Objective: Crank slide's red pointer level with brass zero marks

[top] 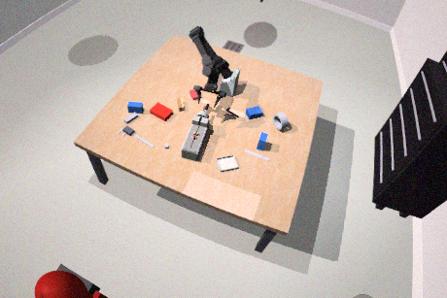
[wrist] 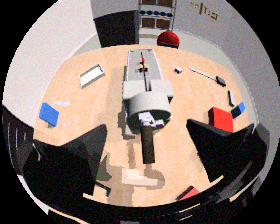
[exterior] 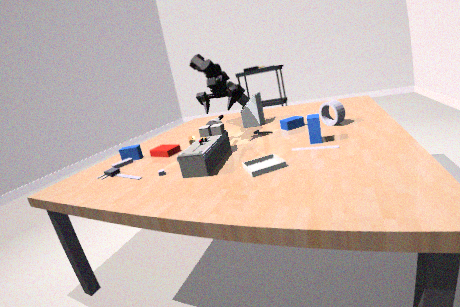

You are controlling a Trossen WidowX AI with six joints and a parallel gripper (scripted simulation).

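Observation:
The grey machine [top: 194, 147] [exterior: 196, 163] [wrist: 132, 65] stands on the table, its crank end toward the arm. In the wrist view its red pointer [wrist: 142, 59] shows a little beyond the brass marks [wrist: 143, 68], on the side away from the crank; the two do not look level. The crank's pale round hub [wrist: 150, 104] carries a dark handle [wrist: 148, 147] that points toward the arm. My gripper [top: 208, 103] [exterior: 219, 111] [wrist: 148, 125] is open and empty. It hangs above and behind the crank, fingers spread to both sides of the handle and apart from it.
A red block [top: 161, 112] [exterior: 165, 150] [wrist: 221, 119] and a blue block [top: 135, 107] [exterior: 131, 152] lie on one side. A white tray [top: 227, 163] [exterior: 265, 165] [wrist: 92, 76], an upright blue block [top: 262, 141] [exterior: 314, 129] and a grey ring [top: 277, 122] [exterior: 323, 114] are on the other.

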